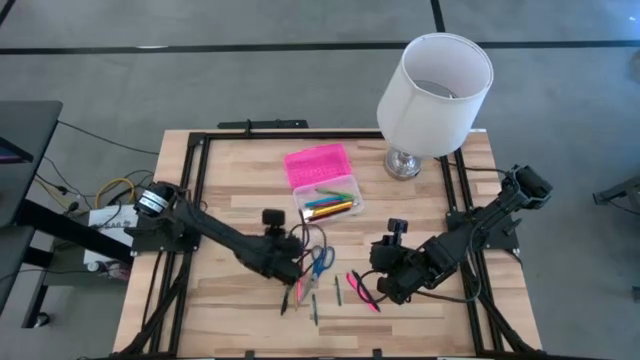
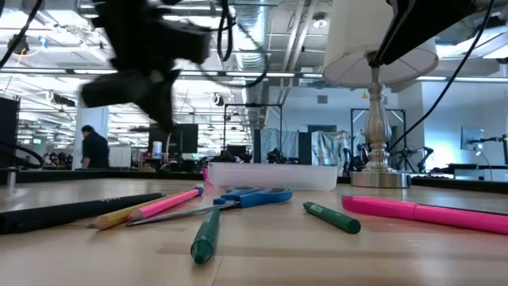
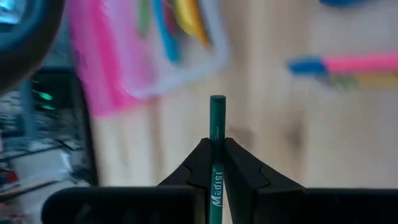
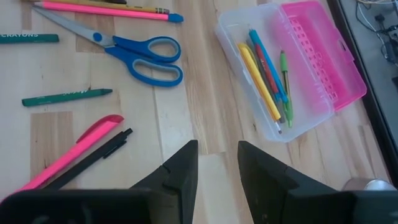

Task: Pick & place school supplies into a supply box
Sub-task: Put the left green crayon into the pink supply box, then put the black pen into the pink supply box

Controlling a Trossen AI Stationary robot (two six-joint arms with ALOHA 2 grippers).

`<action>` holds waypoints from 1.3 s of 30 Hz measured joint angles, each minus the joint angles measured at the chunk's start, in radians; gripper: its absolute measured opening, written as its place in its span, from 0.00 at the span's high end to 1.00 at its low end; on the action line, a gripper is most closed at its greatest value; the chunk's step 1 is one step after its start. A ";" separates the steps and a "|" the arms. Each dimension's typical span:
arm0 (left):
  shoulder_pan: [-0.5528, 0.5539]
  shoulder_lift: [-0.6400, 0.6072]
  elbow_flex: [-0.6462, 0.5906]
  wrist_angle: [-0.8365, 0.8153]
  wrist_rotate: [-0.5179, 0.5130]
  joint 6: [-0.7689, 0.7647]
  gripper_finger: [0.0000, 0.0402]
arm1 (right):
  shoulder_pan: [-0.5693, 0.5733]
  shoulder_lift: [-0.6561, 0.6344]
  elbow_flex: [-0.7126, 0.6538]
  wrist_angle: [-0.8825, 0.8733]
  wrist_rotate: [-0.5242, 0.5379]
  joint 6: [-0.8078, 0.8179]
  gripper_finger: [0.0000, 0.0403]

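Wooden slats form the tabletop [image 1: 230, 180], with a white lamp [image 1: 433, 95] standing at its upper right in the high view. Just above the frame's centre lies the supply box [image 1: 335, 203], its pink lid [image 1: 316, 163] swung open toward the top and several coloured pens [image 1: 328, 205] inside the clear tray. Below the box, the left gripper [image 3: 216, 149] has its fingers pinched shut on a green crayon [image 3: 217, 115], which stands up between the tips in the left wrist view. Loose supplies lie scattered at lower centre: blue-handled scissors [image 4: 140, 53], a green crayon [image 4: 65, 97], a pink highlighter [image 4: 74, 151] beside a black pen [image 4: 93, 158], and a pink pencil [image 4: 102, 9]. The right gripper [image 4: 217, 162] hangs over the table at lower right of the high view, its fingers parted and holding nothing, with the box ahead of it in its wrist view.
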 joint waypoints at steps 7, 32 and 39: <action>0.159 -0.002 0.020 0.236 -0.061 0.252 0.96 | 0.000 0.000 0.000 0.000 -0.003 0.031 0.74; 0.472 -0.002 0.022 0.617 0.329 0.476 0.77 | 0.085 0.000 0.000 0.001 0.025 0.115 0.74; 0.446 -0.002 0.022 0.584 0.276 0.459 0.71 | 0.071 0.040 0.000 0.026 0.012 0.198 0.74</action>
